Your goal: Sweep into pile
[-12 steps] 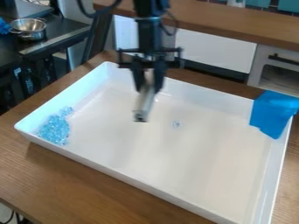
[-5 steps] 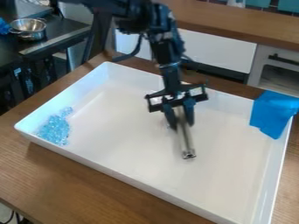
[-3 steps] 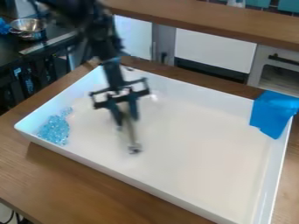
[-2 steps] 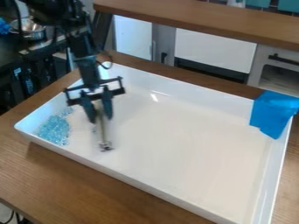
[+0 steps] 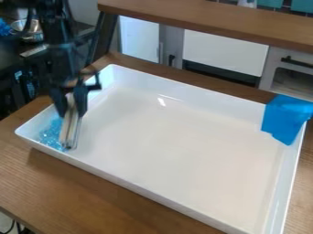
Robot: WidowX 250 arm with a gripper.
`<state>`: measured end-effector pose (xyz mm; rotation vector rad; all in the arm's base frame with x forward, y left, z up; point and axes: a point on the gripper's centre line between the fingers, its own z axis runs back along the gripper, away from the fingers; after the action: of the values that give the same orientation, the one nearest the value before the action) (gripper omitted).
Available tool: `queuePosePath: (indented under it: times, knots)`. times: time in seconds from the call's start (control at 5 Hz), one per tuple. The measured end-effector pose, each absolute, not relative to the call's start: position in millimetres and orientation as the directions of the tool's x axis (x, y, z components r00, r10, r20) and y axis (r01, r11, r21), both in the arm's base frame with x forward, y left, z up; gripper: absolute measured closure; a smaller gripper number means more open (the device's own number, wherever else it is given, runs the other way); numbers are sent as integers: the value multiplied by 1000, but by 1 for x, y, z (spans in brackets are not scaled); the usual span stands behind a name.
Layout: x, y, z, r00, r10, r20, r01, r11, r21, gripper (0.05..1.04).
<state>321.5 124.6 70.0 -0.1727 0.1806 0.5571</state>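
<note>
My jaws were closed on a long pale tool (image 5: 65, 129), its tip beside the blue bits (image 5: 50, 135) piled below the jaws, near a corner of the white tray (image 5: 183, 141). Sweeping looked nearly done; perhaps one tightening nudge was left.

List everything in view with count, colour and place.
wooden table: one, brown, foreground
shallow rectangular tray: one, white, on the table
glassy beads: uncounted, light blue, tray's left corner
long slim metal tool: one, silvery, by the beads
thin flexible sheet: one, blue, tray's right corner
round metal bowl: one, silvery, upper left
wooden counter: one, brown, top
cabinet panels: two, white, below counter
tiles: several, teal, top right
robot arm: one, black, upper left
two-finger gripper: one, black, around the tool
</note>
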Motion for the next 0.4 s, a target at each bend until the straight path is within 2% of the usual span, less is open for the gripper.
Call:
queuePosePath:
  times: [0.2, 0.4]
  knots:
    - [348, 74, 92, 868, 461, -188, -491, 854, -173, 713]
    - [377, 26, 125, 882, 444, -154, -470, 845, -256, 713]
